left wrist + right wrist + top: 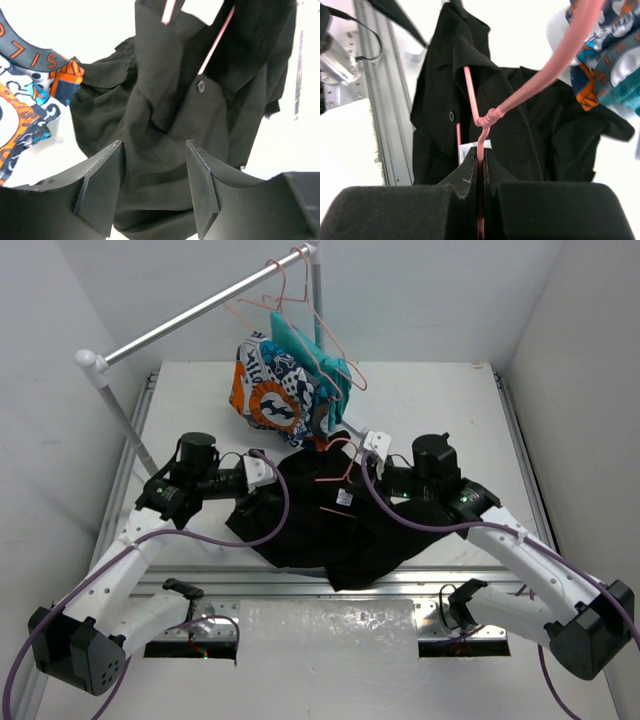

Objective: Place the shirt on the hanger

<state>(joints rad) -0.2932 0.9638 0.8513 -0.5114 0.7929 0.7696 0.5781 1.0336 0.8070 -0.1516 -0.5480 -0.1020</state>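
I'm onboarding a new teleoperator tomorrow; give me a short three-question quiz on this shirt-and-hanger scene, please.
1. True or false: the right gripper has its jaws shut on the thin salmon-pink wire hanger.
2. The jaws of the left gripper are: A) shut on the hanger; B) open over the large plain black fabric shirt; C) holding a teal garment.
3. Fill in: the shirt's small neck label is ____.
Key: 1 true; 2 B; 3 white.

A crumpled black shirt (330, 540) lies heaped on a white table (430, 405), near its front edge. Metal rails (522, 455) line the table's sides.
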